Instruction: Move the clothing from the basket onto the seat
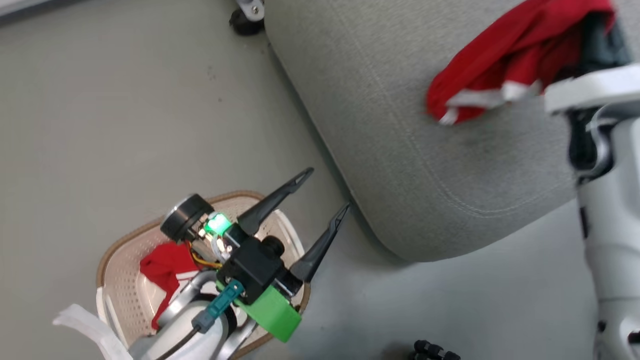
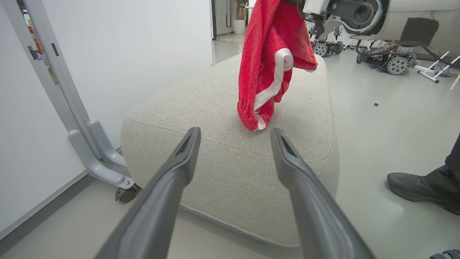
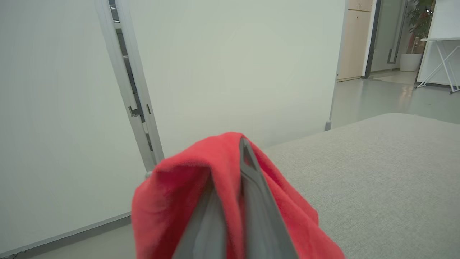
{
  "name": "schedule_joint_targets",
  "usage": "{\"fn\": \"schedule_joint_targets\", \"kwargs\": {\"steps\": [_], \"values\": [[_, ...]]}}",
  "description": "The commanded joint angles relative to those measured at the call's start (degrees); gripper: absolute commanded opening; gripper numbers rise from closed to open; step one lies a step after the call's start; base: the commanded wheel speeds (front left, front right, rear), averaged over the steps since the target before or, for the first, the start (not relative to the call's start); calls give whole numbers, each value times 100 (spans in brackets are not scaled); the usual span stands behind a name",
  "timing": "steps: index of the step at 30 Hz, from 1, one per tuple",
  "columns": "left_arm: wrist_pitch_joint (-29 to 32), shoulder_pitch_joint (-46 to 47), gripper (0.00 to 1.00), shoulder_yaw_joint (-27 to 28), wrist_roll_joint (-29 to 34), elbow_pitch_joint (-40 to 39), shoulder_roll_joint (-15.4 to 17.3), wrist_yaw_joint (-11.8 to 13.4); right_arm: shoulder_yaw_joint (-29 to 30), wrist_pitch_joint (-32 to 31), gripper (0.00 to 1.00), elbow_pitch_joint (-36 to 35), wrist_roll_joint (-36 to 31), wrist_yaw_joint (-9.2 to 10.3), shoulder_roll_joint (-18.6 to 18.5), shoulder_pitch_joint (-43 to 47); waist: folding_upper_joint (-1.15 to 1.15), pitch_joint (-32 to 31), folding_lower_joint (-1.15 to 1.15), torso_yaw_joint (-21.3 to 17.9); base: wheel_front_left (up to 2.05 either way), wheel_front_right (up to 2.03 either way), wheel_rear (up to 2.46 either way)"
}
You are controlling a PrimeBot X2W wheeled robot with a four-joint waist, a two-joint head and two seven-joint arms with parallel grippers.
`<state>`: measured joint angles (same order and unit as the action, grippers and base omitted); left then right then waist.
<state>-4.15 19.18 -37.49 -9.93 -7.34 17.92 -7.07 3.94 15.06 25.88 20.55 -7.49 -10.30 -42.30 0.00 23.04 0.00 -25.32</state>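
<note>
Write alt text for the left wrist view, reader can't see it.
A red garment with white trim hangs from the right arm over a light-grey seat. In front, the left gripper has its dark jaws wide open, holding nothing. A person's dark shoe stands on the floor at right.
</note>
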Motion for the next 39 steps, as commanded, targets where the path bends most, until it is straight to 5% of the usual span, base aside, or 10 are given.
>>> {"fn": "schedule_joint_targets", "kwargs": {"steps": [1, 15, 16, 17, 27, 39], "values": [[-39, 206, 100, 15, 65, -41, 61, -18, 104, 15, 0, 5, -62, 0, -113, -285, 0, 666, 0, 598, 0, 0, 0], [-260, 971, 100, 41, 243, -49, 18, -5, 940, 16, 2, 1535, -345, 0, -1043, -1682, 0, 1713, 0, 1376, 0, 0, 0], [-280, 996, 100, 33, 252, -36, 13, -5, 1011, 16, 43, 1686, -391, 0, -1065, -1709, 0, 1748, 0, 1394, 0, 0, 0], [-299, 1017, 100, 31, 256, -18, 10, -4, 1077, 16, 100, 1769, -419, 0, -1064, -1730, 0, 1764, 0, 1402, 0, 0, 0], [-567, 1007, 100, 36, 145, 321, -102, 130, 1703, 17, 100, 1503, -660, 0, -540, -621, 0, 1494, 0, 1398, 0, 0, 0], [-933, 537, 100, 75, -151, 842, -372, 382, 1449, 17, 100, -420, -932, 0, 344, 1361, 0, 624, 0, 1601, 0, 0, 0]]}}
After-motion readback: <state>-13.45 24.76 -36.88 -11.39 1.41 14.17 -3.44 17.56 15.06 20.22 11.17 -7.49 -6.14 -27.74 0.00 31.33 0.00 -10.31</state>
